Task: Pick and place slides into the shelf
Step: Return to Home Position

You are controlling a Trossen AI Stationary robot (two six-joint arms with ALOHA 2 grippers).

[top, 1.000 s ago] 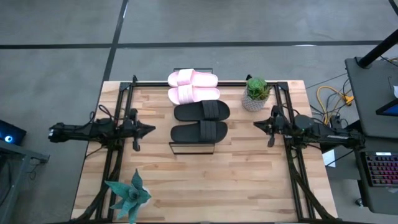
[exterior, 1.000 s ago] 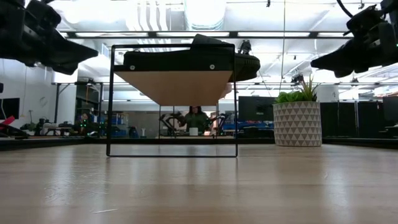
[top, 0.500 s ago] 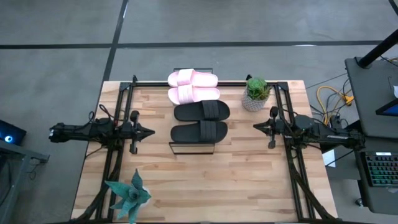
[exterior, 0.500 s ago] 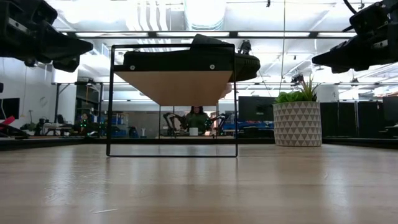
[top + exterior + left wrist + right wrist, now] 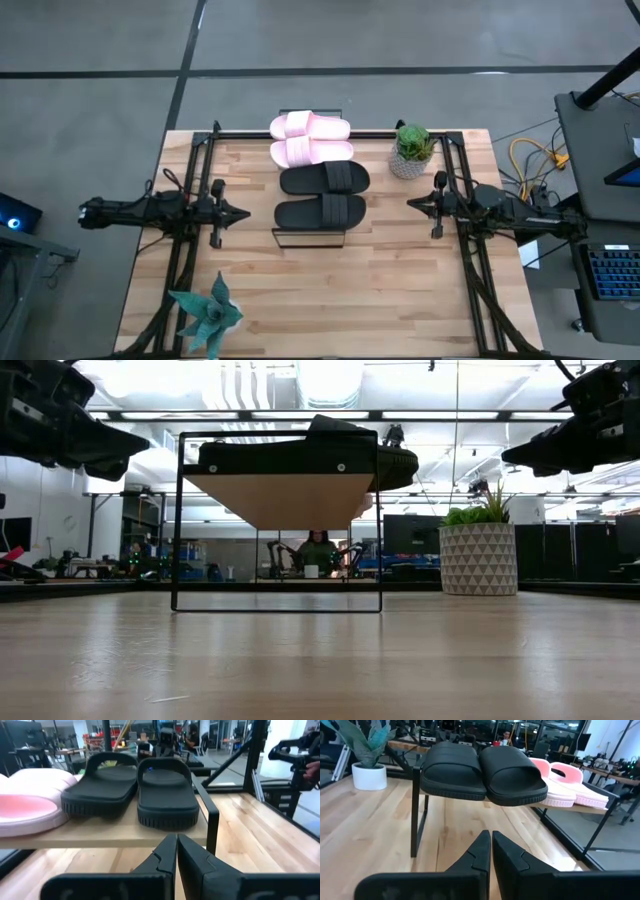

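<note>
Two black slides (image 5: 322,194) and two pale pink slides (image 5: 311,139) lie side by side by their soles on the shelf's plank top (image 5: 100,834), a small rack with a thin black frame (image 5: 180,520) standing mid-table. In the left wrist view the black pair (image 5: 140,790) is nearest, a pink one (image 5: 30,805) beside it. My left gripper (image 5: 243,212) hovers left of the shelf, shut and empty. My right gripper (image 5: 411,203) hovers to the shelf's right, shut and empty, facing the black slides (image 5: 485,772).
A potted plant in a patterned white pot (image 5: 411,150) stands right of the shelf near the far edge. A spiky teal plant (image 5: 207,312) sits at the near left corner. Black arm frames (image 5: 185,200) run along both sides. A person (image 5: 316,550) is in the room beyond.
In the low view the left arm has dipped slightly and levelled out; the right arm has levelled a little too. The slides and shelf have stayed put.
</note>
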